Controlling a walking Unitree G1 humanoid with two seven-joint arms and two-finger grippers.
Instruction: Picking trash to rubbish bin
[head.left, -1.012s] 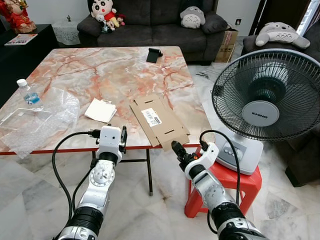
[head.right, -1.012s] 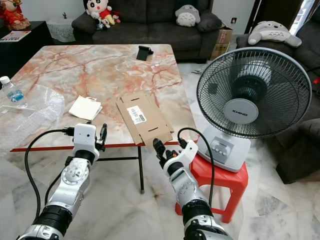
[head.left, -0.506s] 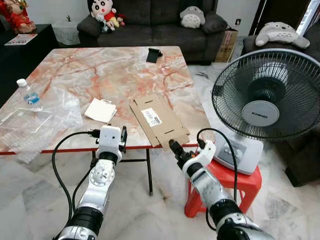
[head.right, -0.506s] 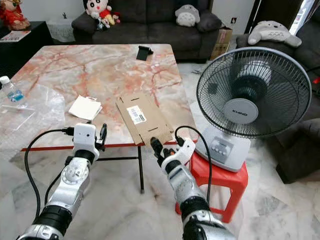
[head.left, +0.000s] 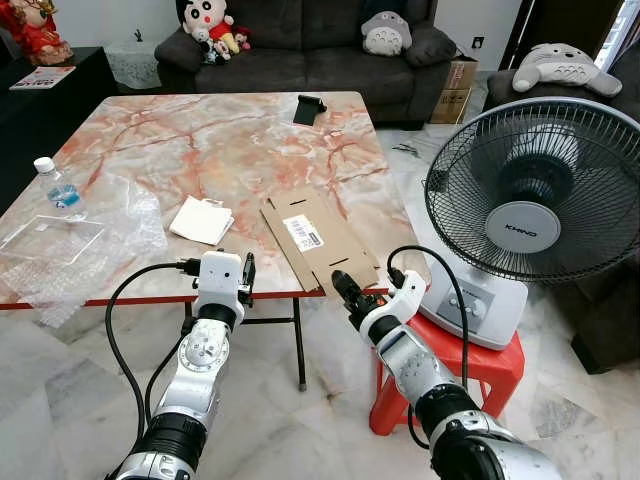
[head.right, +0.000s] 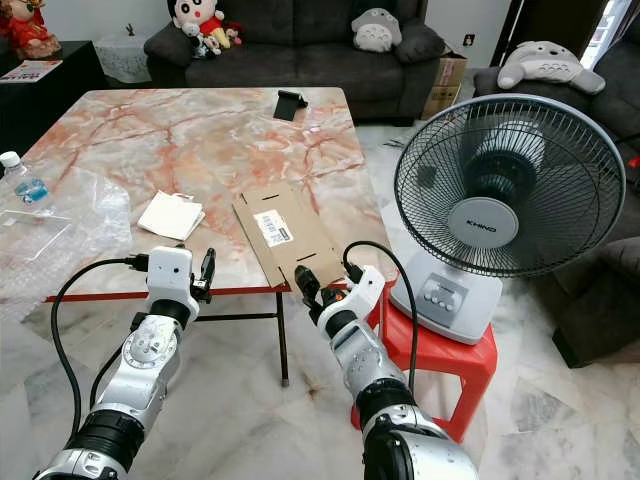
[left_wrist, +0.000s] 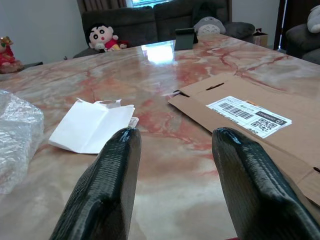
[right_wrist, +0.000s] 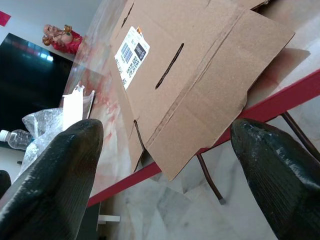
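Left eye view: a humanoid robot stands at the near edge of a marble-topped table (head.left: 200, 140), both arms raised toward the litter on it. At lower centre of the frame the right gripper (head.left: 342, 288) sits just off the overhanging corner of a flattened cardboard box (head.left: 318, 240), its two black fingers spread wide apart with nothing between them — the wrist camera looks straight past them at the cardboard's overhanging flap and the table's red rim. The left gripper (head.left: 245, 277), lower left of centre, is likewise parted and empty, pointing across the tabletop at a folded white paper (head.left: 201, 220) (with crumpled clear plastic wrap (head.left: 85, 235) and a small water bottle (head.left: 58, 187) further toward the left edge). No rubbish bin can be made out, so where the trash must go is not settled here. The risk lies in the cardboard: it is thin, broad and lies flat, and a pinch on the hanging corner alone could bend the flap or let the sheet slide off and drop to the floor. A wide swing of the sheet could also strike the standing fan (head.left: 535, 205) on its red stool (head.left: 470, 370) at the right of the frame.
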